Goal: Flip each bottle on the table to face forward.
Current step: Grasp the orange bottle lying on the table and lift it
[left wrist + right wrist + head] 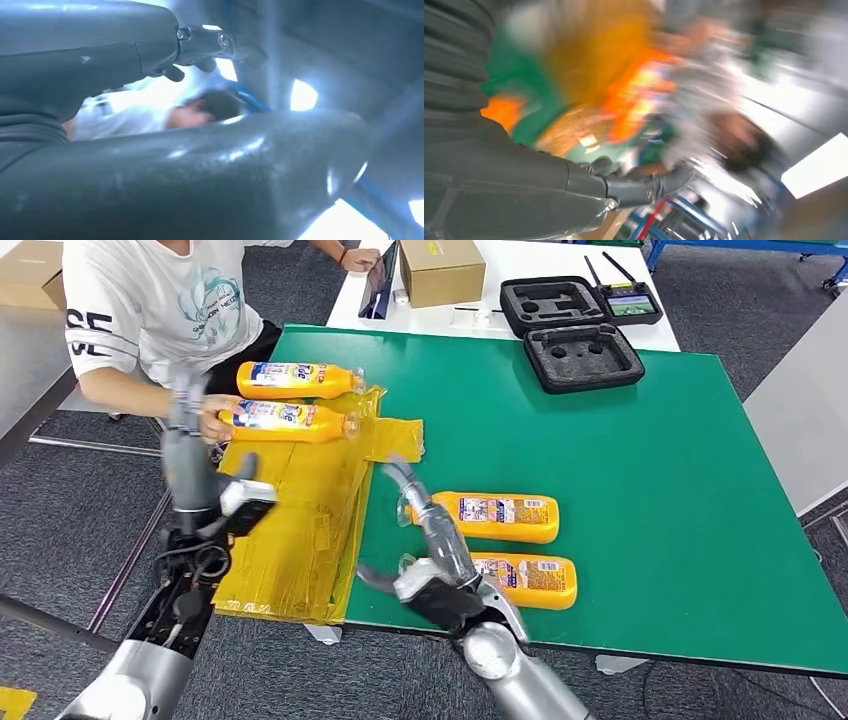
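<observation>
Notably, four orange bottles [505,516] label-up; label text unreadable.

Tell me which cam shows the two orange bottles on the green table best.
Head view. Both bottles lie sharp but partly hidden on the green table, labels visible, beside the right hand. The right wrist view gives just orange motion blur. The left wrist view looks past the left hand toward a person.

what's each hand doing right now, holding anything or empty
Left hand: raised beside the yellow mat, grip cannot be told.
Right hand: open, fingers apart, holding nothing, next to the two bottles on the green table.
</observation>
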